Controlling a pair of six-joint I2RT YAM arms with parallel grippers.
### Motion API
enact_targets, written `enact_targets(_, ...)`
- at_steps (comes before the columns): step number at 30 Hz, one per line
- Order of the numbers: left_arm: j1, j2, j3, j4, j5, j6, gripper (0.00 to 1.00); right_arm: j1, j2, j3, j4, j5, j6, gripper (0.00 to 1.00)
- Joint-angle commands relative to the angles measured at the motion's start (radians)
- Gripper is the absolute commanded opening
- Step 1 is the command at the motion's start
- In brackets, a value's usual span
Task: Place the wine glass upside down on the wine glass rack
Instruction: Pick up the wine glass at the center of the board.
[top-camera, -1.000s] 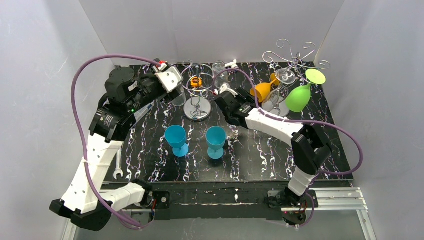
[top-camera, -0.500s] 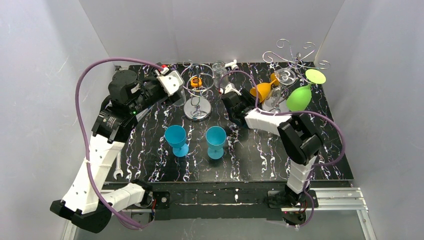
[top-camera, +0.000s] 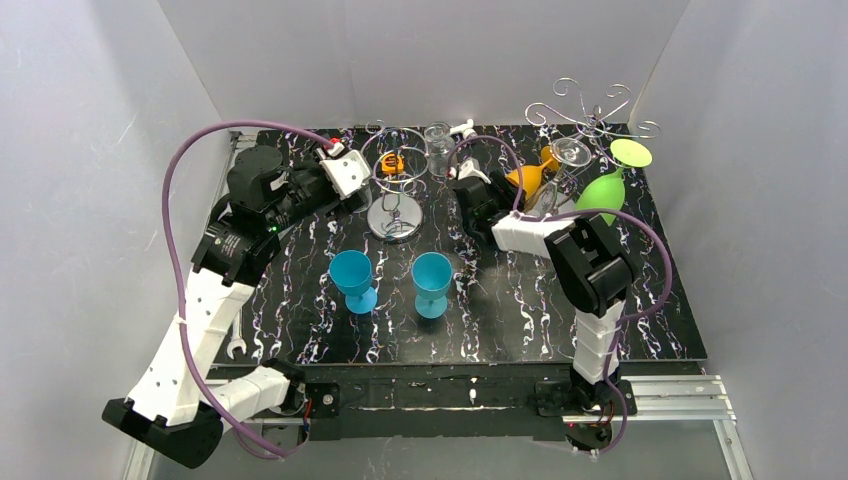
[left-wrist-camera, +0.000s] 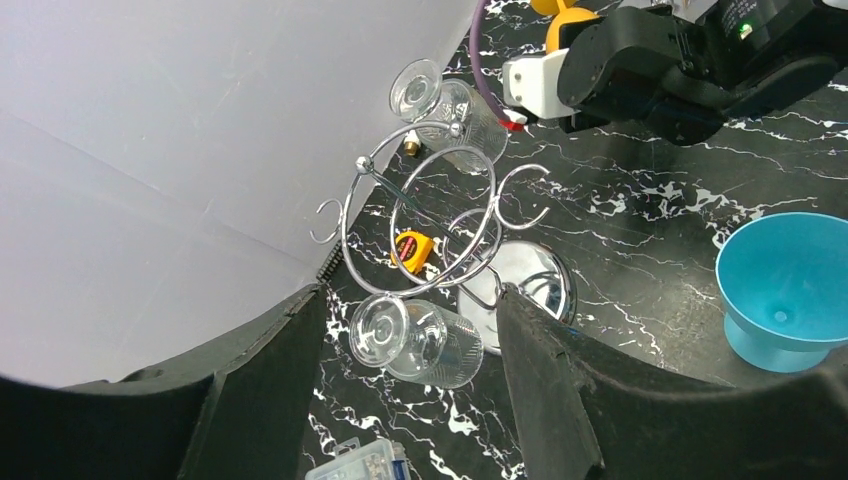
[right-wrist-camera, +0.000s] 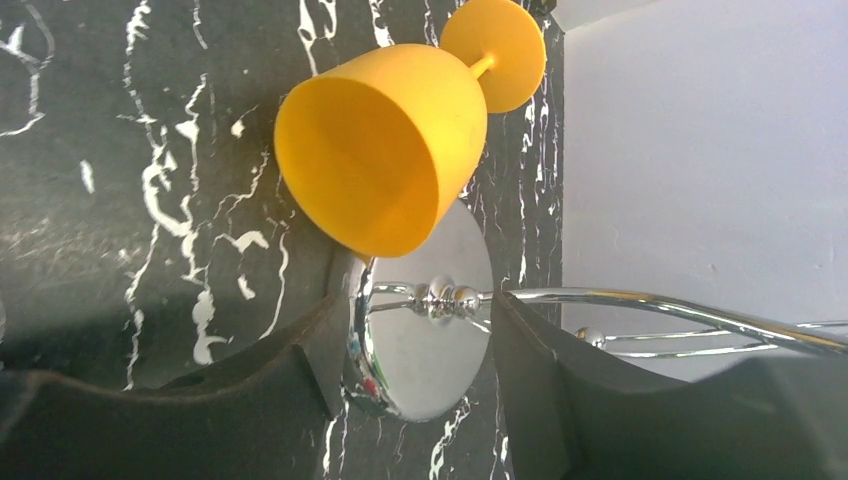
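The wine glass rack (top-camera: 588, 112), tall silver wire with scroll arms, stands at the back right. An orange glass (top-camera: 526, 180), a green glass (top-camera: 599, 196) and a clear glass (top-camera: 571, 153) hang on it upside down. Two blue wine glasses (top-camera: 352, 273) (top-camera: 432, 273) stand upright mid-table. My right gripper (top-camera: 472, 192) (right-wrist-camera: 415, 310) is open, low beside the rack; its round chrome base (right-wrist-camera: 430, 350) shows between the fingers, under the orange glass (right-wrist-camera: 385, 150). My left gripper (top-camera: 350, 178) (left-wrist-camera: 410, 310) is open, with a hanging clear glass (left-wrist-camera: 415, 340) showing in its gap, untouched.
A shorter loop-ring stand (top-camera: 393, 215) (left-wrist-camera: 520, 285) sits back centre with another clear glass (left-wrist-camera: 445, 100) hanging and a yellow tape measure (left-wrist-camera: 412, 248) behind it. A wrench (top-camera: 236, 338) lies at the left edge. A small plastic box (left-wrist-camera: 355, 465) sits under my left gripper.
My right arm has folded and swung its gripper back and right, toward the tall rack's base and the orange glass. The left gripper has moved slightly down.
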Motion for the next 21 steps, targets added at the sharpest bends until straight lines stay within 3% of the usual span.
enact_targets(1, 0.010, -0.022, -0.006, 0.008, 0.025, 0.003, 0.62, -0.017, 0.043, 0.051, 0.112, 0.023, -0.028, 0.62)
enact_targets(11, 0.017, -0.018, -0.042, 0.005, 0.036, 0.007, 0.62, -0.051, 0.121, 0.117, 0.131, 0.018, -0.034, 0.59)
enact_targets(21, 0.019, -0.009, -0.063, 0.007, 0.049, 0.003, 0.62, -0.079, 0.082, 0.076, 0.200, 0.024, -0.035, 0.57)
